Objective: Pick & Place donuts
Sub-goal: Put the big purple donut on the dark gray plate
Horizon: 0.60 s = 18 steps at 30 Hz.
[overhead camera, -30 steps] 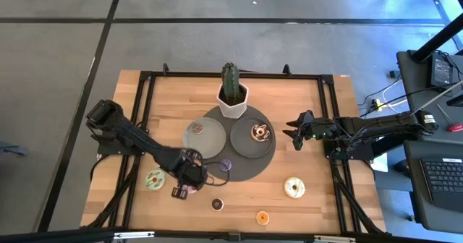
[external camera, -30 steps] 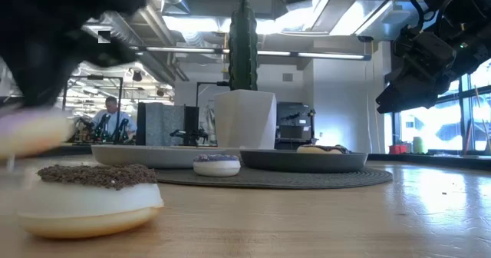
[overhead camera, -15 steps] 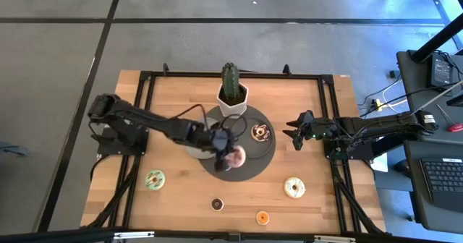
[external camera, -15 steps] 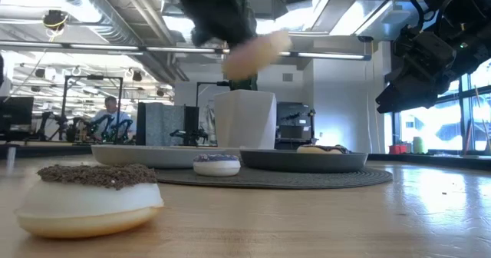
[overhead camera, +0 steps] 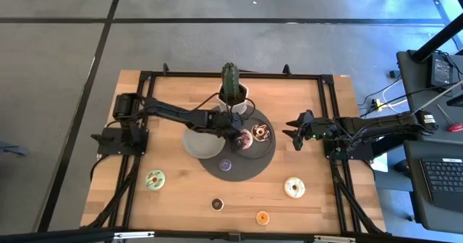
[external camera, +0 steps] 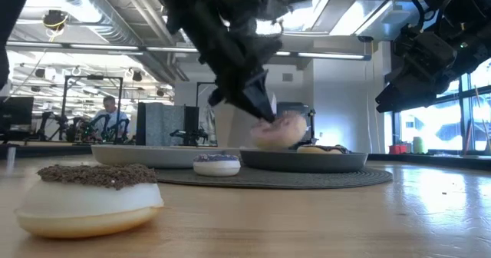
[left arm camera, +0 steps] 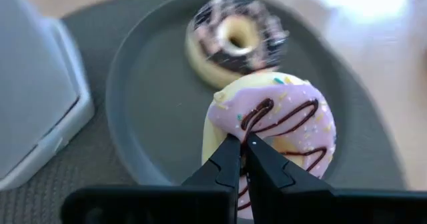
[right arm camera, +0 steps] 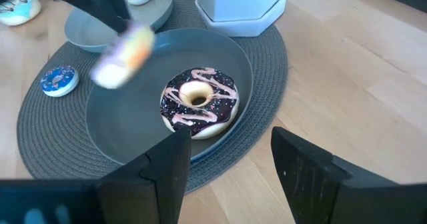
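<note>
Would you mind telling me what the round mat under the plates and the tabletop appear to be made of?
The round mat looks like woven fibre or cord, matte dark grey: fine concentric ribs show in the right wrist view. The tabletop looks like light wood, joined from strips, with a smooth, slightly glossy finish: grain lines and plank seams are visible, though a laminate cannot be excluded.

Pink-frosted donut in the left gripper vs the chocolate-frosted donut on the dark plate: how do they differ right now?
Pink-frosted donut is clamped in the left gripper, tilted on edge above the dark grey round plate; the chocolate-frosted donut lies flat on that plate, untouched. The pink one has chocolate drizzle lines and sprinkles; the chocolate one has pale pink drizzle. Both are cream-bodied rings, similar in size, over the same plate. The right gripper waits open beside the round woven mat.
</note>
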Available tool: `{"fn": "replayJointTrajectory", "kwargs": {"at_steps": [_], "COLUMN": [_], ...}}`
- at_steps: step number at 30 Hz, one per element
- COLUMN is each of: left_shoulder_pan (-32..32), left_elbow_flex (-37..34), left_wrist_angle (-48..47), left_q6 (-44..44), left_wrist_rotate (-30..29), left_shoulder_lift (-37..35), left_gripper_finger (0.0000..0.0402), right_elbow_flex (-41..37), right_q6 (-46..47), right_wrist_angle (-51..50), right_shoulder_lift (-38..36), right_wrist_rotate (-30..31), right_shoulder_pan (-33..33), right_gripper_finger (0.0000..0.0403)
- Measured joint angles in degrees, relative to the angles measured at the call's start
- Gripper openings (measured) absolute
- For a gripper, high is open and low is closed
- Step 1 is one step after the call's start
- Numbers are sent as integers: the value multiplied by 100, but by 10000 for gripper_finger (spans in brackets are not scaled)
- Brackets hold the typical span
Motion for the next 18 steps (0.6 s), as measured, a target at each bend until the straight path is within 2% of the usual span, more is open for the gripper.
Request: {"fn": "replayJointTrajectory", "kwargs": {"at_steps": [10,18], "left_shoulder_pan": [259,271], "left_elbow_flex": [0,0], "left_wrist_angle": [10,-2], "left_q6": [-218,-203], "left_wrist_rotate": [-160,-162], "left_shoulder_lift": [269,236], "left_gripper_finger": [13,40], "right_elbow_flex": [0,0], "right_q6": [-2,-2], "right_wrist_angle": [3,2], "right_shoulder_lift": [1,2], "right_wrist_rotate": [0,-1], "right_shoulder_pan": [0,-1], "right_gripper_finger": [209,209]}}
